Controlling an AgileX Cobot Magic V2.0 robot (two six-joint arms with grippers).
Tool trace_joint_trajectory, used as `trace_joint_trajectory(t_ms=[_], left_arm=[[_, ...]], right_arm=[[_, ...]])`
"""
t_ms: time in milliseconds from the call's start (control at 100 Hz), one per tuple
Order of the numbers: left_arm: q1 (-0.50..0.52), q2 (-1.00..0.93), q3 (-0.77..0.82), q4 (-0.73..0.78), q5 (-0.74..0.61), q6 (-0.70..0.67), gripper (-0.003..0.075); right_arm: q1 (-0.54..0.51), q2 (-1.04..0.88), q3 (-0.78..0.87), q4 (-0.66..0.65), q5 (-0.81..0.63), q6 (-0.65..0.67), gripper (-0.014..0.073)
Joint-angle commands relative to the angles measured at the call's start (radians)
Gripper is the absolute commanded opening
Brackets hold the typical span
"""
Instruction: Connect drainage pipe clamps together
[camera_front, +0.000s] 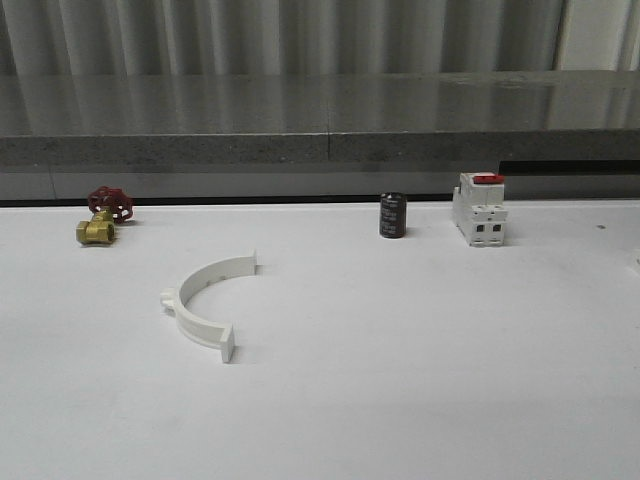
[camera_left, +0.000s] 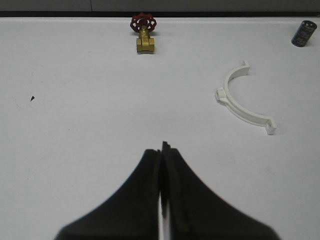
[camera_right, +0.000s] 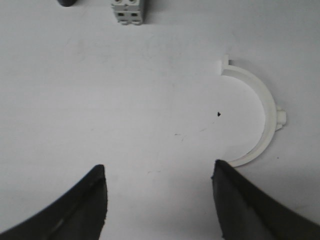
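My left hand (camera_left: 162, 150) hangs over the white tabletop (camera_front: 420, 350) with its two dark fingers pressed together, nothing between them. In the left wrist view, one white clamp half (camera_left: 241, 100) lies flat in the right part of the frame, well apart from my fingertips, its open side turned toward the right edge and a small tab on the outside of its curve. The brass valve with the red handwheel (camera_left: 144, 34) sits near the top centre of that frame, and the dark cylinder (camera_left: 302, 33) shows at the upper right corner.

My right hand (camera_right: 160, 172) is part open, its fingers (camera_right: 85, 200) standing apart at the bottom of the right wrist view with bare tabletop between them. The second clamp half (camera_right: 262, 117) lies in the right part of that frame, its open side facing the centre; its lower end runs down to the tip of my right-hand finger, and I cannot tell whether they touch.

In the front view, the first clamp half (camera_front: 205, 300) rests left of centre, opening toward the right. Along the far edge of the tabletop stand the valve (camera_front: 102, 215) at the left, the dark cylinder (camera_front: 392, 215) right of centre, and just beyond it the white switch with the red top (camera_front: 479, 207).
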Motion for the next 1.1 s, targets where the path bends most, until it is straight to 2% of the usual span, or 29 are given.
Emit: trace_joint_trajectory(t_ms=[0, 260, 440, 670, 850, 1090], left_arm=[[0.001, 0.009, -0.026, -0.022, -0.066, 0.001, -0.0021], [0.001, 0.009, -0.026, -0.022, -0.066, 0.001, -0.0021], [0.001, 0.009, -0.026, -0.022, -0.066, 0.001, -0.0021], [0.001, 0.009, -0.026, -0.022, -0.066, 0.001, -0.0021], [0.001, 0.009, -0.026, -0.022, -0.066, 0.001, -0.0021], [0.001, 0.009, -0.026, -0.022, -0.066, 0.001, -0.0021]], right_arm=[[-0.061, 0.076, -0.083, 0.004, -0.026, -0.036, 0.0469], [-0.234, 0.281, -0.176, 0.01, 0.019, -0.193, 0.0469], [-0.328, 0.393, -0.202, 0.011, 0.001, -0.211, 0.0469], [-0.335, 0.516, -0.206, 0.031, -0.121, -0.263, 0.0469], [-0.335, 0.592, -0.241, 0.079, -0.126, -0.324, 0.0469], [-0.335, 0.644, -0.248, 0.085, -0.128, -0.324, 0.0469]])
